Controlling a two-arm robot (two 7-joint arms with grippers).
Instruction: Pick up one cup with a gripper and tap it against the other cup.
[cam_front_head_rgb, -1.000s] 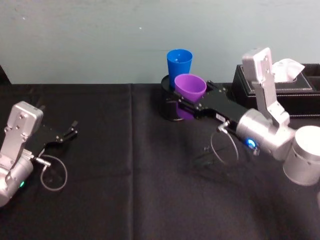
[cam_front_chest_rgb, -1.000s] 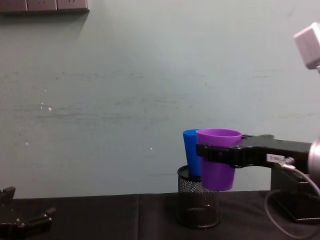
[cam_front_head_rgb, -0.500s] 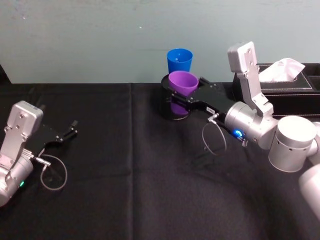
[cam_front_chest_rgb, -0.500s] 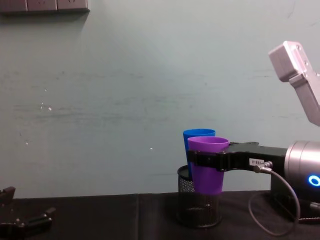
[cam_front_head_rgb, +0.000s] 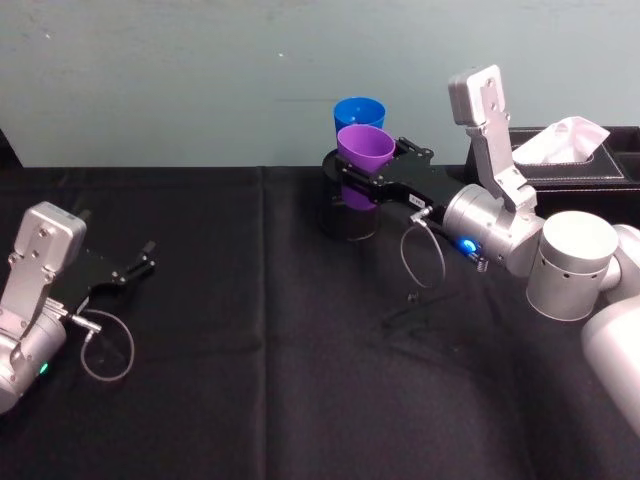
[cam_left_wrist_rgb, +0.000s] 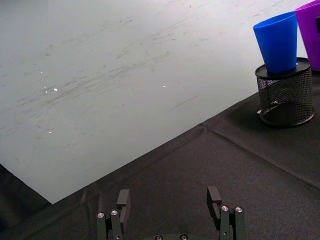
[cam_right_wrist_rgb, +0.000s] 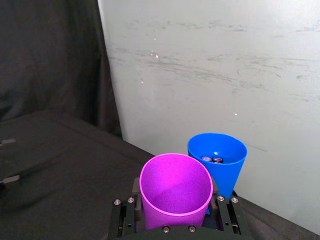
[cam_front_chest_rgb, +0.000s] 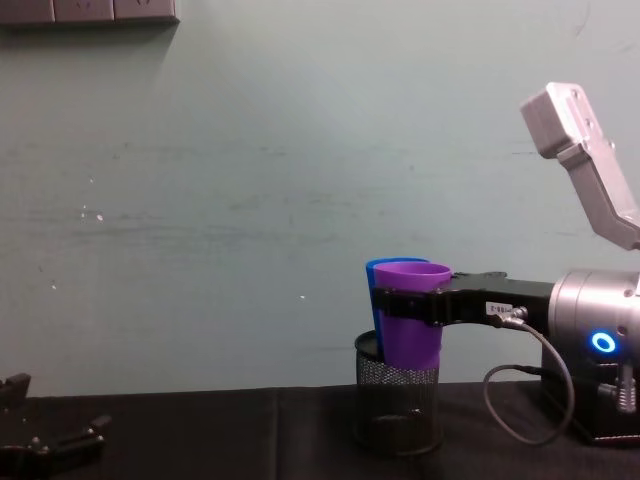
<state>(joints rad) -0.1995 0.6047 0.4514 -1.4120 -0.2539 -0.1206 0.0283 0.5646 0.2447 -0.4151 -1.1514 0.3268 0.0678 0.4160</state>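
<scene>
Over the last second the right gripper (cam_front_head_rgb: 370, 166) has carried the tapered purple plastic tumbler (cam_front_head_rgb: 363, 147) farther back toward the wall, closing in on the bright blue plastic tumbler (cam_front_head_rgb: 358, 112). Its black flat fingers clamp the purple tumbler from both sides just under the rim, holding it upright and clear of the black cloth-covered table (cam_front_head_rgb: 260, 380). The blue tumbler stands upright on top of the round black mesh pen holder (cam_front_head_rgb: 345, 218), near the wall. In the chest view the purple tumbler (cam_front_chest_rgb: 410, 325) covers all but a thin strip of the blue one (cam_front_chest_rgb: 371, 300), and its base hangs at about the level of the mesh holder's (cam_front_chest_rgb: 395, 410) rim. In the right wrist view the purple rim (cam_right_wrist_rgb: 175, 186) overlaps the front of the blue tumbler (cam_right_wrist_rgb: 222, 155); whether the two actually touch cannot be told. Small dark objects lie inside the blue tumbler, too small to identify. A black tissue box (cam_front_head_rgb: 575, 165) sits behind the right arm. The left gripper (cam_front_head_rgb: 135, 268) rests low over the table at the far left, well apart from the cups, its fingers spread apart with nothing between them.
</scene>
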